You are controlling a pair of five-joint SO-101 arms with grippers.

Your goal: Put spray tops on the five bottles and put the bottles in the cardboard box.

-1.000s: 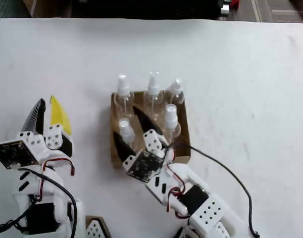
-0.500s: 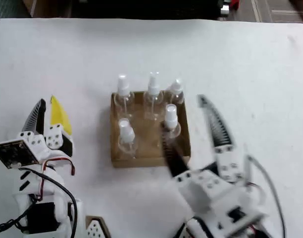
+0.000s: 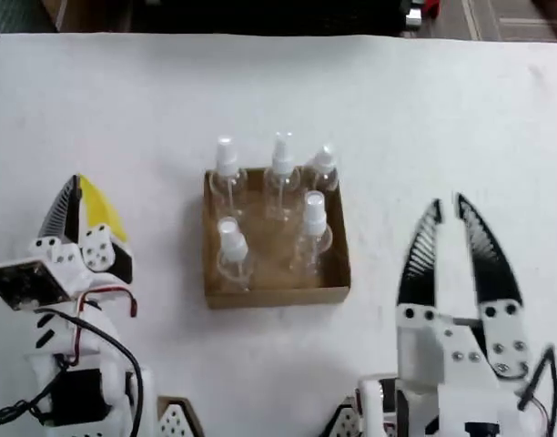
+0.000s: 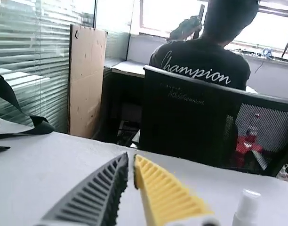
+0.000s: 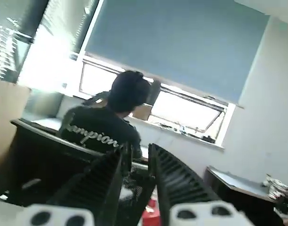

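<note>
Right gripper has pulled out of the cardboard box and swung to its right, at the near edge of the table, fingers slightly apart, empty. Left gripper has closed, tips together, left of box. Five bottles stand in the box with spray tops on: three far, two near.

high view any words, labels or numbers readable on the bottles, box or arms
No text can be read.
Five clear plastic spray bottles with white tops: no labels seen.
Brown cardboard box: bare card, no print.
Small board on the left arm: any marks too small to read.
</note>
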